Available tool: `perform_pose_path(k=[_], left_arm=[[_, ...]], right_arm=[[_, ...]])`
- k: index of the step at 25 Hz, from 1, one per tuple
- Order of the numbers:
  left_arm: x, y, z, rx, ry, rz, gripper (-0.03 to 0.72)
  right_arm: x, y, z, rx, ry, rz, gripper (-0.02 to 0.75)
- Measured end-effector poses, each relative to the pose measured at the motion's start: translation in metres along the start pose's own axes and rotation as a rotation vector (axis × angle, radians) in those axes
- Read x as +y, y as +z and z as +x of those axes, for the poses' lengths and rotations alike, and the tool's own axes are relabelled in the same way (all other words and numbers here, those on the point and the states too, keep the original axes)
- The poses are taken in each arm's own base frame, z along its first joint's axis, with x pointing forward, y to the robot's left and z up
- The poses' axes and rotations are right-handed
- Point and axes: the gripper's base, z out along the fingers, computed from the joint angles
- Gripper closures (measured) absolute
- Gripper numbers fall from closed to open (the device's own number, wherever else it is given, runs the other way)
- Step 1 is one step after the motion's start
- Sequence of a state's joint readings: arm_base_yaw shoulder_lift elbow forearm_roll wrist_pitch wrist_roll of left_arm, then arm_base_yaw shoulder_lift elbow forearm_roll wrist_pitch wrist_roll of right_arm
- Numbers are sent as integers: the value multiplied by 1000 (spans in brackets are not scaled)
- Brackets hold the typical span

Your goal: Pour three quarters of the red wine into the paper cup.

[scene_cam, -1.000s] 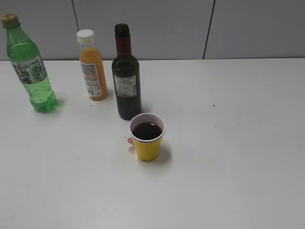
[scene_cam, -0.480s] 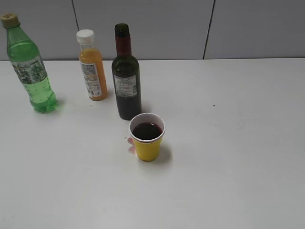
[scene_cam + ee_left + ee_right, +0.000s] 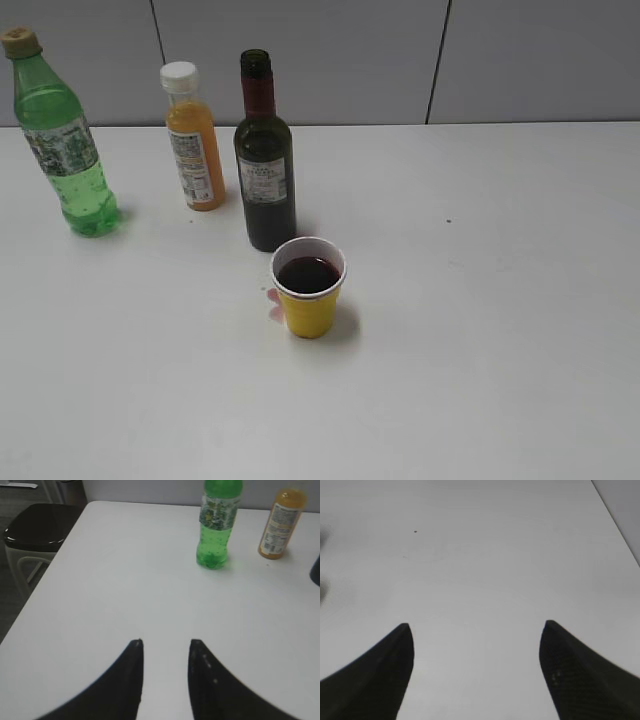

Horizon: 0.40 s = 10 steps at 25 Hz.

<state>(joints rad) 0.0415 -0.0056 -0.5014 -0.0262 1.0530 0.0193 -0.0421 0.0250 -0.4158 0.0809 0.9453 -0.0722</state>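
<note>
The dark green wine bottle (image 3: pixel 264 160) with red neck foil and white label stands upright and uncapped on the white table. Just in front of it stands the yellow paper cup (image 3: pixel 309 288), holding dark red wine (image 3: pixel 308 274). Neither gripper shows in the exterior view. My left gripper (image 3: pixel 166 642) is open and empty over the table's left part. My right gripper (image 3: pixel 477 626) is wide open and empty over bare table. A dark sliver of the wine bottle (image 3: pixel 316 569) shows at the right edge of the left wrist view.
The orange juice bottle (image 3: pixel 193 138) with white cap and the green soda bottle (image 3: pixel 62 135) stand left of the wine bottle; both also show in the left wrist view (image 3: pixel 280 524) (image 3: pixel 218 524). A small pink spill (image 3: pixel 272 300) lies left of the cup. A dark chair (image 3: pixel 37 526) stands beside the table's left edge.
</note>
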Motion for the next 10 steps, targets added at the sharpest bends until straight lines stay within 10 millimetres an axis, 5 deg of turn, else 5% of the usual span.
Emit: perform_pose_path(k=[10], left_arm=[[0, 0, 0, 0, 24, -5, 449]], right_arm=[[0, 0, 0, 0, 0, 0, 146]])
